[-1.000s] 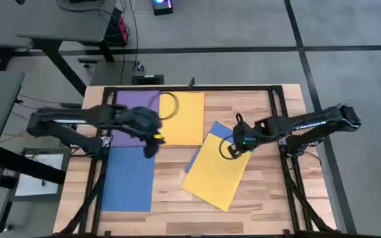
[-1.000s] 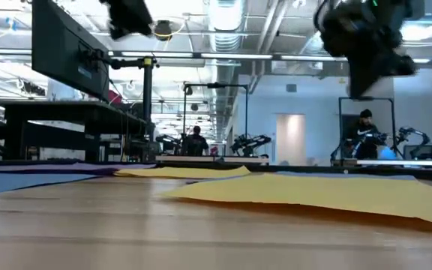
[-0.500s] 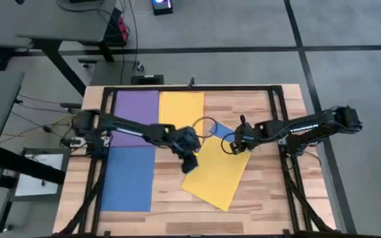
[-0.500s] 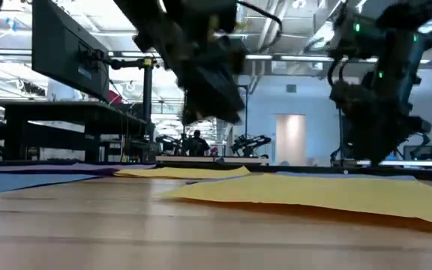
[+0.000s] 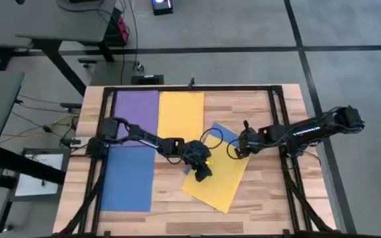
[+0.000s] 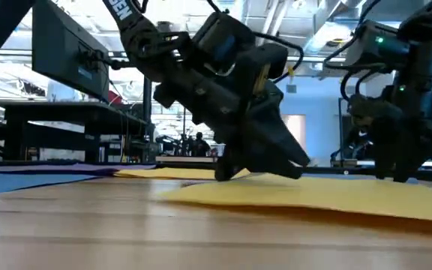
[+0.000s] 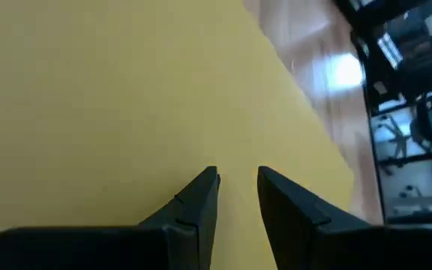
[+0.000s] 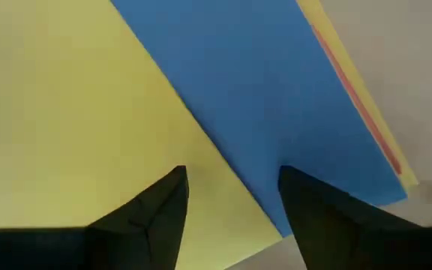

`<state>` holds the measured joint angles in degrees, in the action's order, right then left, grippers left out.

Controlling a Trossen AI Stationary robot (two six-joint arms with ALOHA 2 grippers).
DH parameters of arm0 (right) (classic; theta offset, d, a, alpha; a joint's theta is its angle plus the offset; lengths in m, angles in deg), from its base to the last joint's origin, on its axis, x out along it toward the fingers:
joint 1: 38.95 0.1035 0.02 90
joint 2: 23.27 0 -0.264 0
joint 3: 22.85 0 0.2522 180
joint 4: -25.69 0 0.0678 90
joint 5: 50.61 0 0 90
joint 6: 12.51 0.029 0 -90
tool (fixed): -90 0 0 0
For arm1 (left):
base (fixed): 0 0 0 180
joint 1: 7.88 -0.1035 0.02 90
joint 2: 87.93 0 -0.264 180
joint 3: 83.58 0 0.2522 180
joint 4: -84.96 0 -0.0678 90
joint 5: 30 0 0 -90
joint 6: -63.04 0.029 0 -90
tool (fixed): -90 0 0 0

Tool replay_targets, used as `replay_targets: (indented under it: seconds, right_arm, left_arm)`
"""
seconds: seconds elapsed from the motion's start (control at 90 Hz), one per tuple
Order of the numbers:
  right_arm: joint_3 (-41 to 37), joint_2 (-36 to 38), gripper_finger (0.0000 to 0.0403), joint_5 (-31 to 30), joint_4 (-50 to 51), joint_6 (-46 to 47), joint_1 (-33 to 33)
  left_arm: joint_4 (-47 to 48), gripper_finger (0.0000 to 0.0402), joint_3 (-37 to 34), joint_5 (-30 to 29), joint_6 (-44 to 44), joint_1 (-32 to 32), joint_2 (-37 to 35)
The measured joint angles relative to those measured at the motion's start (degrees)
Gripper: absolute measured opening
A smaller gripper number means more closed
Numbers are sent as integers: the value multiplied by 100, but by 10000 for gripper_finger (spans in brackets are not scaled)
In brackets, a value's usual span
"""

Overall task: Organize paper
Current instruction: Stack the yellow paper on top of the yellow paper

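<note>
A purple sheet and a yellow sheet lie flat side by side at the table's far side, with a blue sheet nearer at the left. A skewed stack lies mid-table: a yellow sheet on top, a blue one under it, and a red-pink edge peeking out below. My left gripper is low over the top yellow sheet's left part, its fingers a little apart. My right gripper is open at the stack's far right corner, straddling the yellow sheet's edge. My left gripper slants down from the table's left, its fingertips at the top yellow sheet's surface. Whether they touch it I cannot tell. My right gripper points down, its fingertips at the stack; one finger is over the yellow sheet, the other over the blue. Whether they touch I cannot tell.
A black frame borders the wooden table's far and side edges. Bare wood lies near and to the right of the stack. Desks and other arms stand in the room behind.
My left gripper has swung from over the purple and yellow sheets toward the table's right and near edge, and has come down onto the skewed yellow sheet. My right gripper has come down to the stack's far corner. The sheets have stayed where they were.
</note>
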<state>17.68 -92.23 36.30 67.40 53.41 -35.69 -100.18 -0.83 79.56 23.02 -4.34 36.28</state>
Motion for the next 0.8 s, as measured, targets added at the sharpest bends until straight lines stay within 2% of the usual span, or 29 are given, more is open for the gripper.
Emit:
replay_targets:
  seconds: [0.289,0.489,0.544,0.689,0.8]
  right_arm:
    - [-9,-9,200,255,-463,50,292]
    - [-9,-11,200,253,-415,26,335]
    - [-9,-11,200,251,-411,26,335]
    - [-9,-11,200,249,-441,26,335]
    - [-9,-11,200,243,-441,23,335]
  left_arm:
    - [30,82,-4,-29,20,-143,35]
    - [254,82,70,45,158,-130,-116]
    - [648,82,212,-130,504,-73,-186]
    - [2046,81,839,-1194,1748,128,-287]
    - [2713,81,1168,-1576,2260,200,-153]
